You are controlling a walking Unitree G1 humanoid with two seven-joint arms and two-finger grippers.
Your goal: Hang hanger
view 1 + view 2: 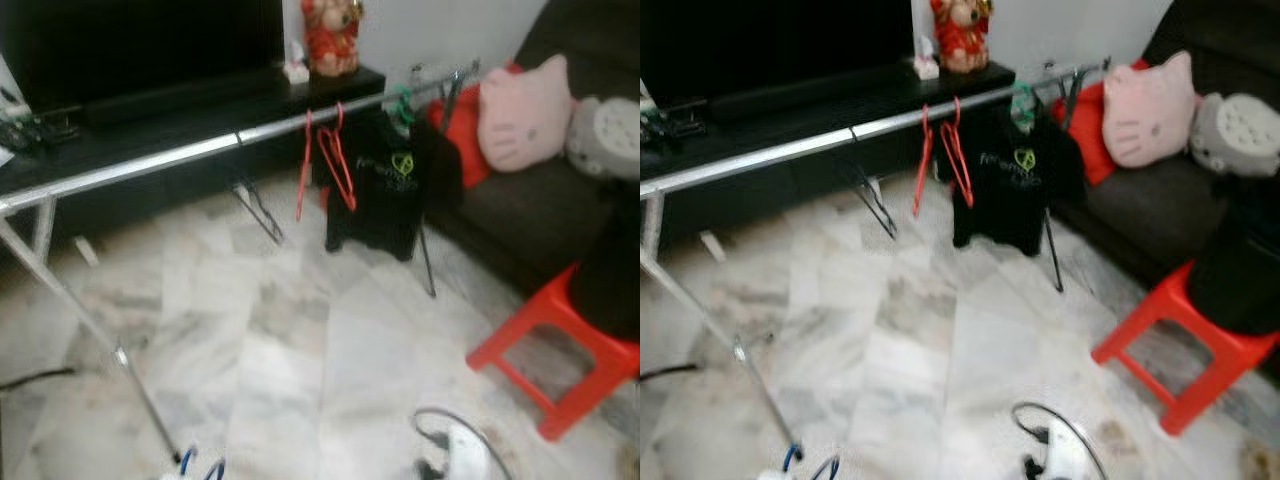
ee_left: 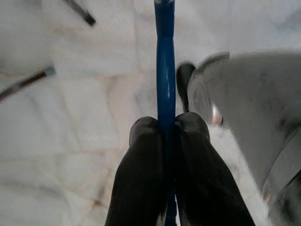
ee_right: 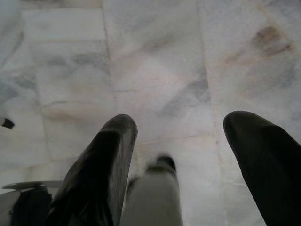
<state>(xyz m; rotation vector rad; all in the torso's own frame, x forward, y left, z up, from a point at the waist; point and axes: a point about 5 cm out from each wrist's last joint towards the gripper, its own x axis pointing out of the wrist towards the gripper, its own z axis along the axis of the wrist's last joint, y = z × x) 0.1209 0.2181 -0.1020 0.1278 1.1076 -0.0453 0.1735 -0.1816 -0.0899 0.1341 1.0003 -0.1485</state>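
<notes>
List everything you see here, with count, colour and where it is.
Rail: one, silver, running across the room before the TV bench.
Red hangers: two or so, hung on the rail.
Black shirt: one, hanging on the rail by the sofa.
Stool: one, red, on the floor by the sofa.
Pink cushion: one, on the sofa.
Grey plush: one, on the sofa.
Red toy: one, on the bench.
Blue hanger: one, in the left claw.
Left claw: shut on the blue hanger.
Right claw: open, over the floor.
</notes>
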